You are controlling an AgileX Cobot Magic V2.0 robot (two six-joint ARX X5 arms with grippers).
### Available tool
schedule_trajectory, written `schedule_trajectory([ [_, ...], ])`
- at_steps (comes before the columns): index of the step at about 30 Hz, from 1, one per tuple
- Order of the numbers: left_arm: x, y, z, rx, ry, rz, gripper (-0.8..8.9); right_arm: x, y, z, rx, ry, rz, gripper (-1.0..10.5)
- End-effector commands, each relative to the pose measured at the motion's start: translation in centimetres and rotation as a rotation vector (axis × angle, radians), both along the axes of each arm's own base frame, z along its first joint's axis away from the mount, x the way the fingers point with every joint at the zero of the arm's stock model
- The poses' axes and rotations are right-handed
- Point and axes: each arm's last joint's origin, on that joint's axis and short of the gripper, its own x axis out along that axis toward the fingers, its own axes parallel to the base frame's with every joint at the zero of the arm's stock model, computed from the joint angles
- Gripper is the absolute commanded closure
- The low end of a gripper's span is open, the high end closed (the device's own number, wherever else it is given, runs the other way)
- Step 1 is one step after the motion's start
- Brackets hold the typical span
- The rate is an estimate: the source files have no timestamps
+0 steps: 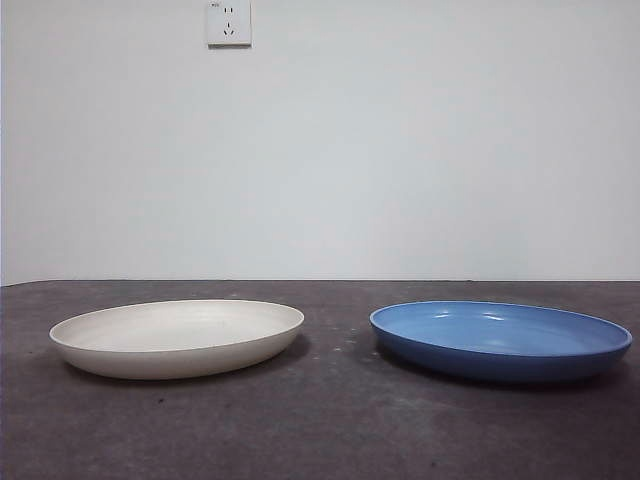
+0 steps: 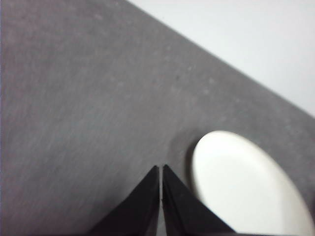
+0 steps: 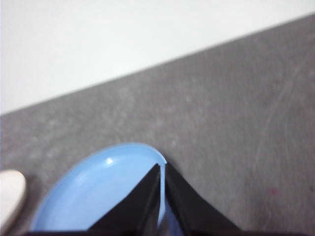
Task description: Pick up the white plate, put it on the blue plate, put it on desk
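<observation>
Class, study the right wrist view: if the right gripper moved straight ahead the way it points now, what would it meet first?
Probably the blue plate: the right gripper, jaws closed, has its tips over the plate's rim. Depth is unclear, so it might pass that edge and meet the bare desk beyond.

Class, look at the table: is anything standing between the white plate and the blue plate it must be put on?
Nothing visible does. The white plate and the blue plate sit apart on the desk, with only bare tabletop in the gap between them. Nothing lies in either plate, and no arm appears in the front view.

White wall [image 1: 400, 150], white power socket [image 1: 229, 22] high up
</observation>
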Motion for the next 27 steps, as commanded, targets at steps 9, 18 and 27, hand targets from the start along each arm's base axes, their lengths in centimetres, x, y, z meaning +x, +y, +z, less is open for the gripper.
schedule_trajectory([
  [9,-0.4,-0.5,6.3,0.019,-0.001,-0.177,8.04,-2.2,0.2,6.9,-0.039,0.020,0.045,9.4],
  [18,1.0,-1.0,11.0,0.145,0.111,-0.415,8.04,-1.6,0.6,12.0,-0.167,0.214,0.224,9.4],
  [27,1.9,-2.4,14.4,0.234,0.262,-0.630,8.04,0.0,1.2,15.4,-0.233,0.379,0.407,9.4],
])
